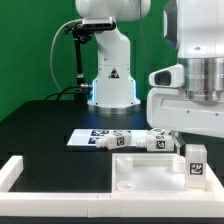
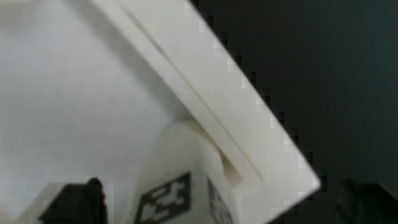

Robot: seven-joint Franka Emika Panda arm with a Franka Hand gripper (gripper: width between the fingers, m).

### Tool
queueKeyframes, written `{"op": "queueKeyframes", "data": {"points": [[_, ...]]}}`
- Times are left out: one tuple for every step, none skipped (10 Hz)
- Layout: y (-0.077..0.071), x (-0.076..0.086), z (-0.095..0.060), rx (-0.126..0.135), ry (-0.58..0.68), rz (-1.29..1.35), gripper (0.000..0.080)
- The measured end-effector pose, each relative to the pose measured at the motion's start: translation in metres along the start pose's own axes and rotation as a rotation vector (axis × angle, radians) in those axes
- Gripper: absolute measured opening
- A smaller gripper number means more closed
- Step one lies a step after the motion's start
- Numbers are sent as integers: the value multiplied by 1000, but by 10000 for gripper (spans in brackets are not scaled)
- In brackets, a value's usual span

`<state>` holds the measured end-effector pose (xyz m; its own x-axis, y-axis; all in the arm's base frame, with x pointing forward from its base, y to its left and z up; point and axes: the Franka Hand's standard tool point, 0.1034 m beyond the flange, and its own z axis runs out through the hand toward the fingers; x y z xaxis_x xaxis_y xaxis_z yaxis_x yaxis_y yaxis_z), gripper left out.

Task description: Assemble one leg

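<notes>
The arm's wrist housing filled the exterior view's right, cut off by the frame's top and right edges. Its lower part came down over the tabletop slab (image 1: pixel 150 170) at the near side of the bench.

The gripper (image 2: pixel 160 195) showed only as two dark finger tips at the lower edge of the wrist view, one to each side of a leg (image 2: pixel 178 185). The tips stood apart around the peg, and the claw was open, not pinching.

That leg (image 1: pixel 195 163) stood upright on the slab near the bench's near right corner, a tag facing the exterior camera, its top visible just below the housing. The wrist view showed its rounded body and two tags, with a raised slab edge running diagonally just beside it.

More legs (image 1: pixel 150 140) lay on their sides farther back, near mid-bench, partly hidden by the wrist. Just beside them lay the marker board (image 1: pixel 85 138). A white border frame (image 1: pixel 20 170) crossed the near left corner, cut off by the frame edge.
</notes>
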<state>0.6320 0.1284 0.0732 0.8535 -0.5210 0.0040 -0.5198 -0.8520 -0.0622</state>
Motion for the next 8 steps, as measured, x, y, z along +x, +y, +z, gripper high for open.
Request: {"op": "queueKeyframes", "data": {"points": [[3, 4, -2, 2, 12, -56, 649], [5, 5, -1, -5, 15, -131, 649], [5, 5, -1, -9, 17, -188, 649], [5, 6, -2, -11, 24, -261, 649], [4, 6, -1, -13, 30, -291, 649], [4, 7, -1, -14, 30, -258, 649], [5, 7, -1, -14, 31, -254, 529], [4, 7, -1, -13, 31, -210, 529]]}}
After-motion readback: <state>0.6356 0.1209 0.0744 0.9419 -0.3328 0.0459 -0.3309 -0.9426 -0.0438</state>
